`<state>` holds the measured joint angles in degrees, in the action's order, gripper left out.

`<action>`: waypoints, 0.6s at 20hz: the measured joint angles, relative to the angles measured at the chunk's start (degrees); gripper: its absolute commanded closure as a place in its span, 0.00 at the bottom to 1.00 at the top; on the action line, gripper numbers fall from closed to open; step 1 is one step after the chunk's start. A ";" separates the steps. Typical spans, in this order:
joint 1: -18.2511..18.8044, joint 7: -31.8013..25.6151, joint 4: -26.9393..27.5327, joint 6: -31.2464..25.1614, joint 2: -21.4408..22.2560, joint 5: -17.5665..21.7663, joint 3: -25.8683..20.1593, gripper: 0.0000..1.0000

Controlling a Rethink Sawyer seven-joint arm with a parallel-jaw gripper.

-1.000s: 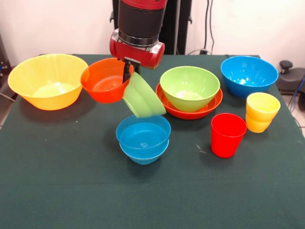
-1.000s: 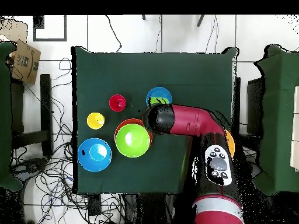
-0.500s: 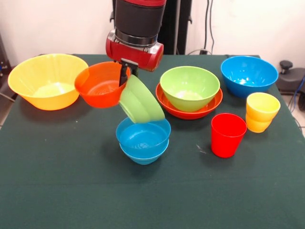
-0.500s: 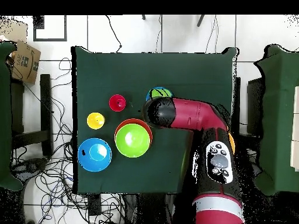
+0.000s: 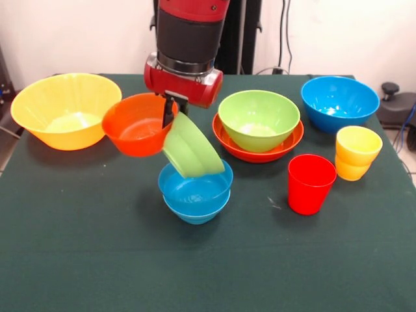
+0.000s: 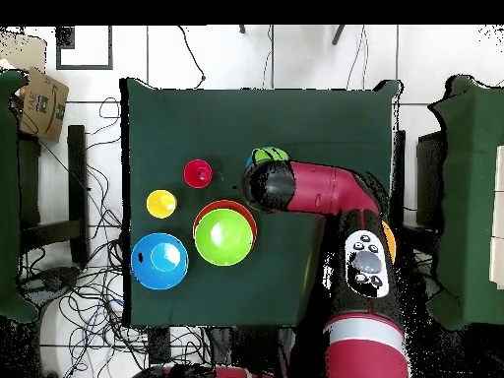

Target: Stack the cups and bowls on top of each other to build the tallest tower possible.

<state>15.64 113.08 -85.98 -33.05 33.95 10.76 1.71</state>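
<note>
My gripper (image 5: 172, 108) is shut on the rim of a small light green bowl (image 5: 192, 148). The bowl hangs tilted, and its lower edge is above a small blue bowl (image 5: 195, 194) on the green cloth. From overhead only a sliver of that green bowl (image 6: 268, 155) shows past the arm (image 6: 305, 189). An orange bowl (image 5: 135, 123) hangs from the gripper too, on its left. A larger green bowl (image 5: 259, 119) is nested in a shallow red-orange bowl (image 5: 260, 153). A red cup (image 5: 311, 183) and a yellow cup (image 5: 356, 152) stand at the right.
A big yellow bowl (image 5: 64, 108) sits at the far left and a large blue bowl (image 5: 339, 101) at the back right. In the overhead view the red cup (image 6: 198, 173), yellow cup (image 6: 161, 204) and large blue bowl (image 6: 158, 261) line the table's left side.
The gripper has moved slightly toward the front camera with the green bowl, whose lower edge now is above the small blue bowl. The orange bowl has shifted a little.
</note>
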 measured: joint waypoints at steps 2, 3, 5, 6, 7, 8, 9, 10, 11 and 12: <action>-0.07 0.00 0.01 0.00 -0.48 0.00 0.00 1.00; -0.11 0.00 0.00 0.00 -0.76 0.00 0.00 1.00; -0.23 0.00 0.00 0.00 -1.37 0.00 0.00 1.00; -0.34 0.00 0.01 0.01 -1.84 0.00 0.00 1.00; -0.42 0.00 0.01 0.01 -2.17 0.00 0.00 1.00; -0.51 0.00 0.01 0.01 -2.44 0.00 0.00 1.00; -0.57 0.00 0.01 0.01 -2.55 0.00 0.00 1.00; -0.63 0.00 0.01 0.01 -2.66 0.00 -0.01 1.00; -0.70 0.00 0.02 0.01 -2.74 -0.01 -0.01 1.00; -0.78 0.00 0.02 0.01 -2.81 0.00 -0.01 1.00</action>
<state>14.86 113.08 -85.96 -33.03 31.14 10.76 1.70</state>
